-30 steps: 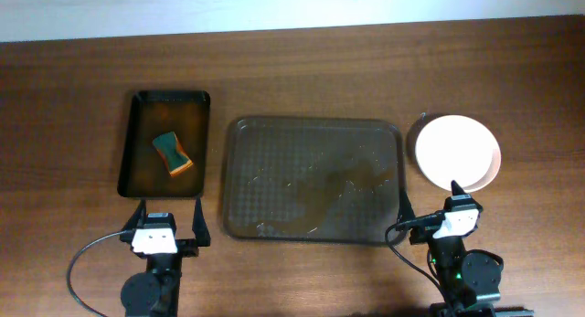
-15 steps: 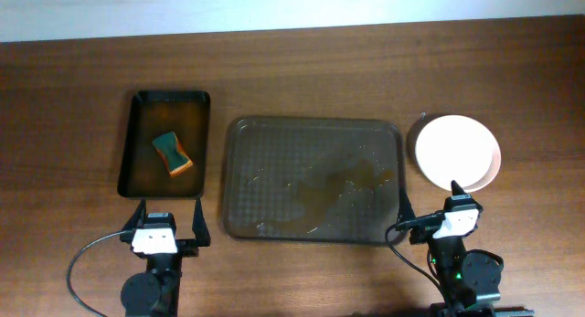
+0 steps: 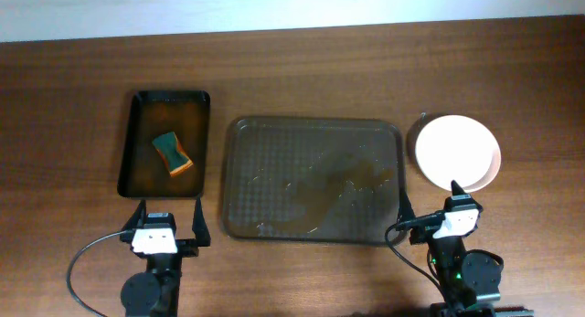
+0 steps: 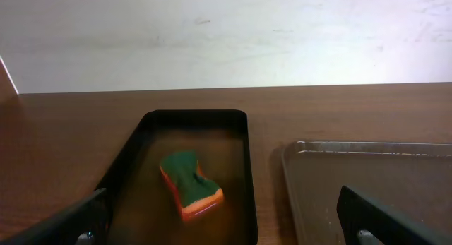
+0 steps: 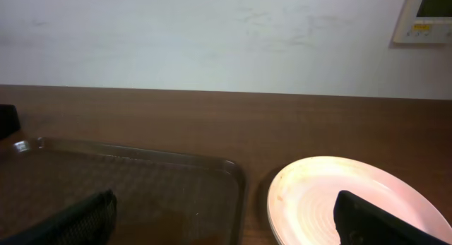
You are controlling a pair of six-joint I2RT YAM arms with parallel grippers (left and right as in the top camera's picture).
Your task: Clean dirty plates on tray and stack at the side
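White plates stand stacked at right of frame, just beside the bare, wet tray. The left tool and right tool hang spread, holding nothing. A careless right-arm swing could topple the nearby stack.

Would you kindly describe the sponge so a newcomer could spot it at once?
Start at the large dark brown rectangular tray on the wooden table. To its left, apart from it, sits a smaller black rectangular tray, and the sponge lies inside that. It is the only small block in view, green on top, orange beneath.
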